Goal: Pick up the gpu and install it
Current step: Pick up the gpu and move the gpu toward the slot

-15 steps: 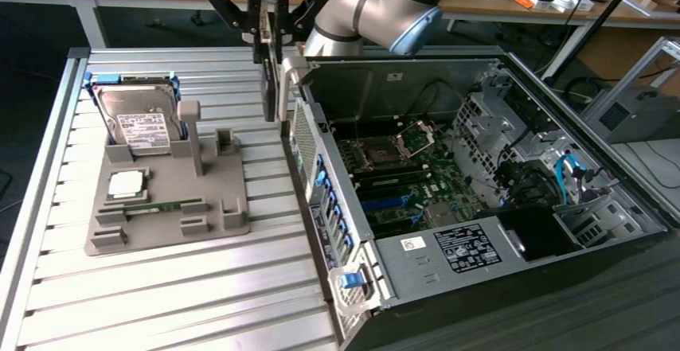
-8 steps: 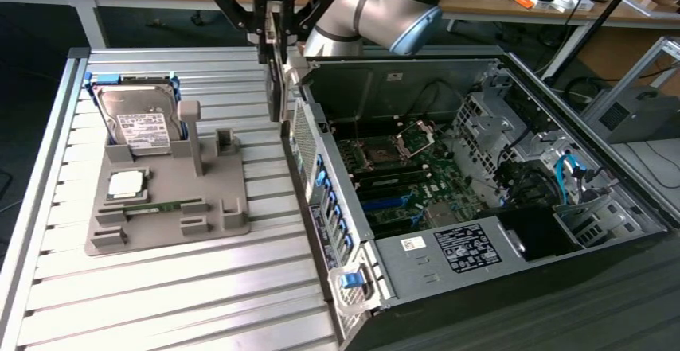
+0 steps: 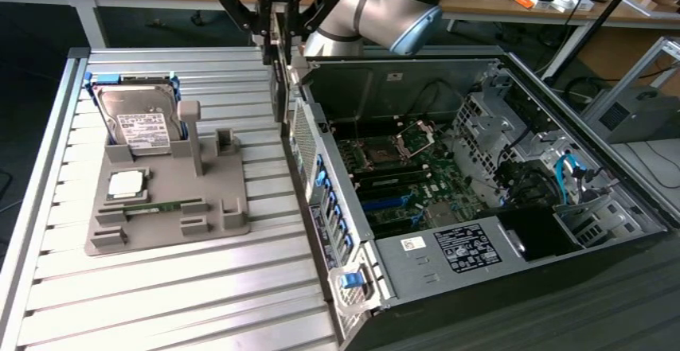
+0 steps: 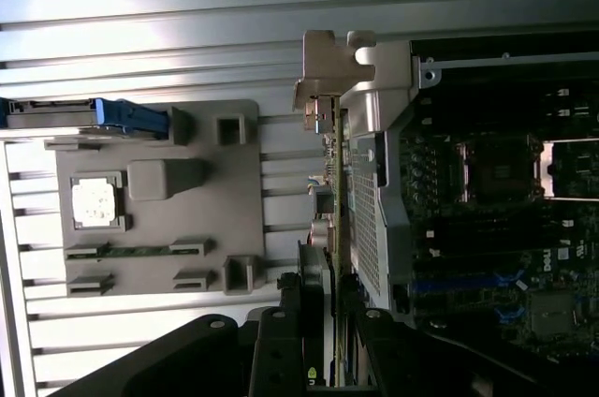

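My gripper (image 3: pixel 279 39) hangs high over the rear wall of the open computer case (image 3: pixel 351 287) and is shut on the gpu (image 3: pixel 283 80). The card hangs edge-on below the fingers, just above the case's rear edge. In the wrist view the gpu (image 4: pixel 329 177) is a thin green board seen edge-on, with its silvery bracket (image 4: pixel 329 65) at the far end. It runs alongside the case's perforated rear wall (image 4: pixel 367 219), with the gripper (image 4: pixel 323 308) clamped on its near end. The motherboard (image 3: pixel 399 168) lies open inside the case.
A grey holder (image 3: pixel 170 208) lies on the slatted table (image 3: pixel 159 295) at the exterior view's left. It carries a hard drive (image 3: pixel 136 124), a processor (image 3: pixel 127 182) and a memory stick (image 3: pixel 159 206). Cables and a drive cage (image 3: pixel 552 168) crowd the case's far side.
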Robot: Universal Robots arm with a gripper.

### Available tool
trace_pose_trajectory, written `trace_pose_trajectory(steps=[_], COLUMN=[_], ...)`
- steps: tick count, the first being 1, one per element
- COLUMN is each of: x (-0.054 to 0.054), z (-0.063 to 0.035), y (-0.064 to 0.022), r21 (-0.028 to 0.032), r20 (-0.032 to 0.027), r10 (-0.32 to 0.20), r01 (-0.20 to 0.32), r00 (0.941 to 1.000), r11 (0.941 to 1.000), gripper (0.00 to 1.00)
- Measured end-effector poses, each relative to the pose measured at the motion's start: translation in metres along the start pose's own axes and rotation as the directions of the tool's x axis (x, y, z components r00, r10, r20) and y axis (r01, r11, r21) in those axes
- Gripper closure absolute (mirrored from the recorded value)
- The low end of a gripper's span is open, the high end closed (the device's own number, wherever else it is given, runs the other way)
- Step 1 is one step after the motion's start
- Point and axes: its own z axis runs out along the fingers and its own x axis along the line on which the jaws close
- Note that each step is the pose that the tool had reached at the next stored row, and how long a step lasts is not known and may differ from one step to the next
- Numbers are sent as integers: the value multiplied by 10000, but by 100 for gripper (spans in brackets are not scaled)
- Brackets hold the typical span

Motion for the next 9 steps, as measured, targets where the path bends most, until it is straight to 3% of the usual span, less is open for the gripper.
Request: trace_pose_trajectory(steps=[9], x=[-52], z=[23], y=[4], r21=[0], r20=[0], r10=[-1], r01=[1], r00=[10000], r11=[10000], gripper=[73])
